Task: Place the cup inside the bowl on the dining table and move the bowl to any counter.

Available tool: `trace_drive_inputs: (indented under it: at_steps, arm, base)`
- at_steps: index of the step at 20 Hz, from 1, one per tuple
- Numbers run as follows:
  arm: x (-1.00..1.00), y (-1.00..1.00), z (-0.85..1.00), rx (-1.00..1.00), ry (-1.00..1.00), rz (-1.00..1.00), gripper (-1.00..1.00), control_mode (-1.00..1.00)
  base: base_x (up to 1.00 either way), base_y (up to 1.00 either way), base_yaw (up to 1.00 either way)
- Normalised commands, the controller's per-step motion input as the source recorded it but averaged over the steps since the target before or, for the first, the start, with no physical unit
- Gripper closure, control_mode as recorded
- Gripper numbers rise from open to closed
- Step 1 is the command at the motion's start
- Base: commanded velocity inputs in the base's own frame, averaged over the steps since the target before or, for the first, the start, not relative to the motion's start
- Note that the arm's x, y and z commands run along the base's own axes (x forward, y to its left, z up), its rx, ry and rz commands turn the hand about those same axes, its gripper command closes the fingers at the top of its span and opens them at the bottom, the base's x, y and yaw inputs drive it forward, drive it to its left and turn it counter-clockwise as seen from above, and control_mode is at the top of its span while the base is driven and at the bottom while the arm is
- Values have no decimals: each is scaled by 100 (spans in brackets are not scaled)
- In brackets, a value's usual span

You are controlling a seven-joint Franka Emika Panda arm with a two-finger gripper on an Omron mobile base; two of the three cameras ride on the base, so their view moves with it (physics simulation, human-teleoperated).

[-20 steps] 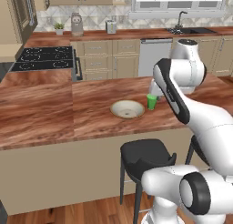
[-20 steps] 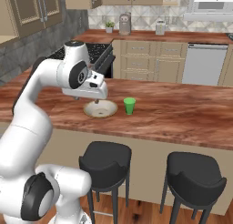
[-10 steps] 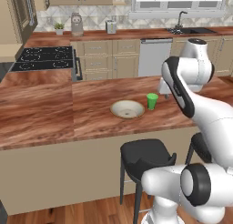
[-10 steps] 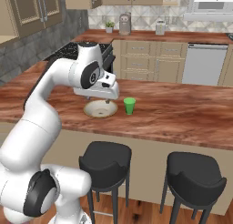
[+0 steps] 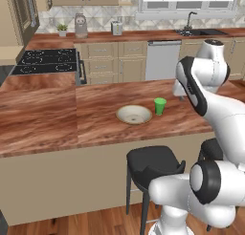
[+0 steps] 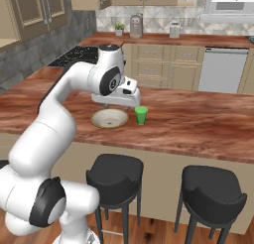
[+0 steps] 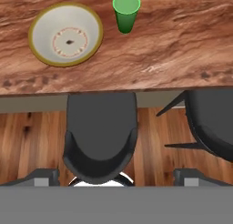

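Note:
The green cup (image 5: 160,106) (image 6: 142,115) (image 7: 126,11) stands upright on the dining table (image 5: 95,126), just to the right of the bowl (image 5: 134,115) (image 6: 109,118) (image 7: 66,34) and apart from it. The bowl is cream inside with a tan rim and holds nothing. My gripper (image 6: 117,104) (image 7: 116,176) hangs well above the table's near edge, on my side of the bowl and cup, pointing down. Its jaws stand wide open with nothing between them. In the left base view my own arm hides most of the hand.
Two black stools (image 7: 101,136) (image 7: 214,123) stand under the table's near edge. The counter (image 5: 143,36) with a black sink (image 5: 194,32) runs along the back wall. A black stovetop (image 5: 45,62) lies at the back left, with a small plant and canisters on the counter beyond it.
The arm has swung the hand to the right. The jaws stayed open. Bowl and cup have not moved.

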Motion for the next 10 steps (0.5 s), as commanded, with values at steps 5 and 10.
trace_drive_inputs:
  at_steps: [5, 10]
  arm:
    - [25, -20, 0, 0, 0, 0, -100, -100]
    - [31, -10, 0, 2, 0, 0, -100, -100]
  base:
    - [0, 0, 0]
    - [0, 0, 0]
